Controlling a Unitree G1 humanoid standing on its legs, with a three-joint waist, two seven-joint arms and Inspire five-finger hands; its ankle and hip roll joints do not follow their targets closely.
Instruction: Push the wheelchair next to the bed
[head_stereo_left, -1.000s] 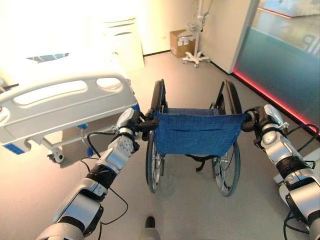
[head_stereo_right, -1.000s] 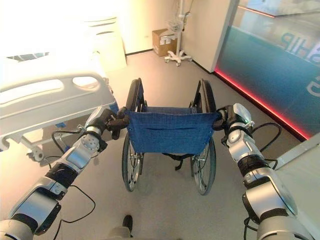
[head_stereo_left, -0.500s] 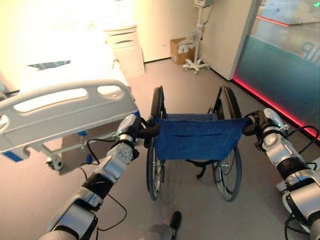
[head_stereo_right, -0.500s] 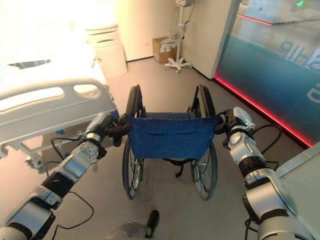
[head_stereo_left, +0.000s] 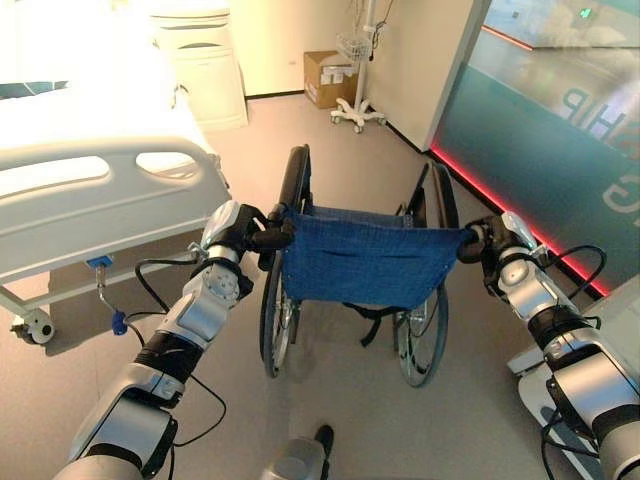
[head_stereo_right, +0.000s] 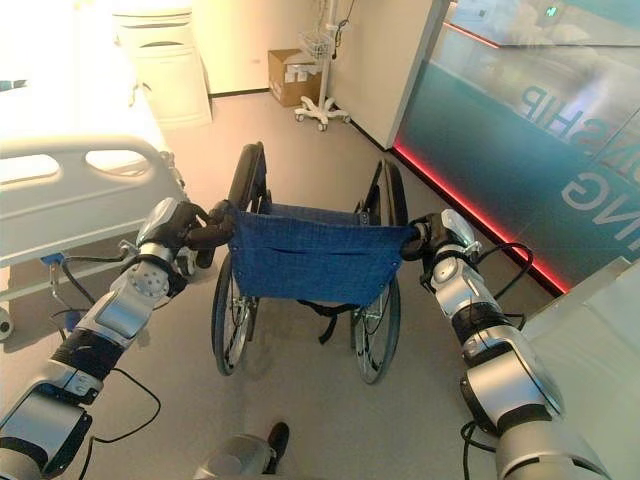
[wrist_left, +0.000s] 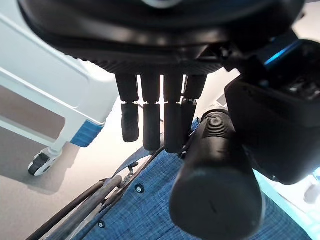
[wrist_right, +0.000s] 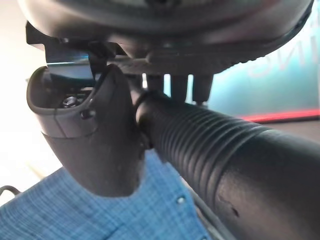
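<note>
The wheelchair (head_stereo_left: 365, 262), with a blue cloth back and black wheels, stands in the middle of the floor, facing away from me. My left hand (head_stereo_left: 240, 232) is shut on its left push handle (wrist_left: 215, 185), which lies between the thumb and the fingers (wrist_left: 150, 120). My right hand (head_stereo_left: 490, 240) is shut on the ribbed right push handle (wrist_right: 225, 150), thumb (wrist_right: 95, 135) curled over it. The white bed (head_stereo_left: 90, 200) lies to the left, its foot rail just left of my left hand.
A white cabinet (head_stereo_left: 205, 70) stands past the bed. A cardboard box (head_stereo_left: 325, 78) and a wheeled stand (head_stereo_left: 358, 110) are by the far wall. A glass wall with a red floor strip (head_stereo_left: 520, 130) runs along the right. Open floor lies ahead of the wheelchair.
The view has shifted as I walk. The wheelchair has rolled forward along the bed's side; the box and stand look nearer. Both hands keep their hold.
</note>
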